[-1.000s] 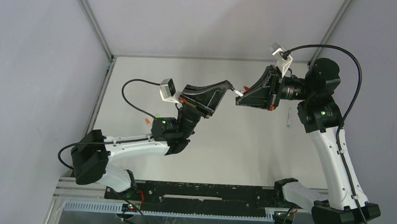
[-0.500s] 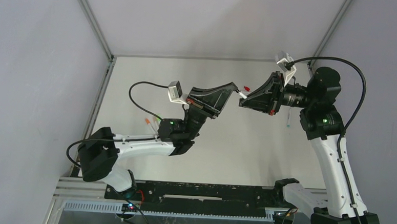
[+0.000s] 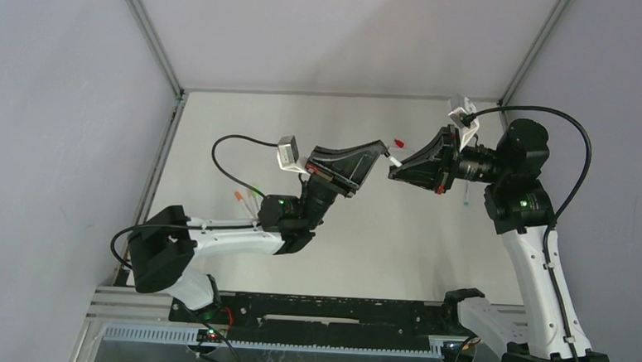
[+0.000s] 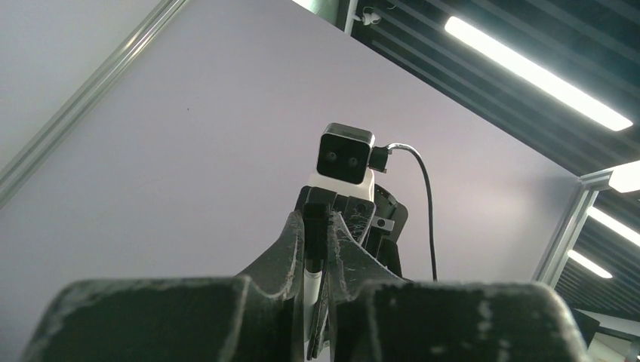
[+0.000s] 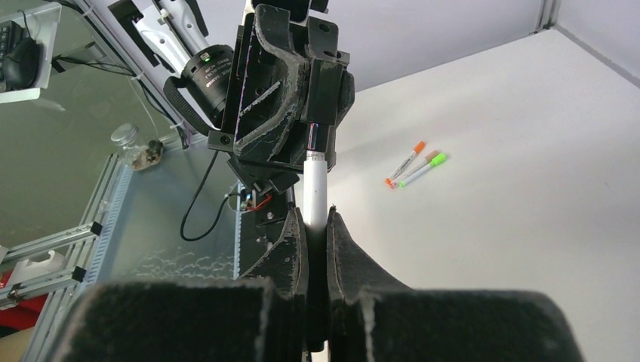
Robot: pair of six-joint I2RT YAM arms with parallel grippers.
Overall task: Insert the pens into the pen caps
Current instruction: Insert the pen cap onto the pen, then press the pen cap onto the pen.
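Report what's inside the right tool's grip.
A white pen is clamped in the right tool, its tip meeting a dark cap held by the left tool. The pen's rear end is hidden behind the tool's fingers.

The pen [image 5: 315, 192] is smooth plastic, the right end effector [image 5: 315, 226] matt (scuffed, rough).

The white pen [image 5: 315, 197] vanishes at its lower end between the right claw [image 5: 315, 220] fingers. Its dark cap [image 5: 318, 145] sits mostly inside the left claw [image 5: 321, 134], colour unclear. Right of it, the right arm [image 3: 520, 200] half covers another pen [image 3: 466, 193].
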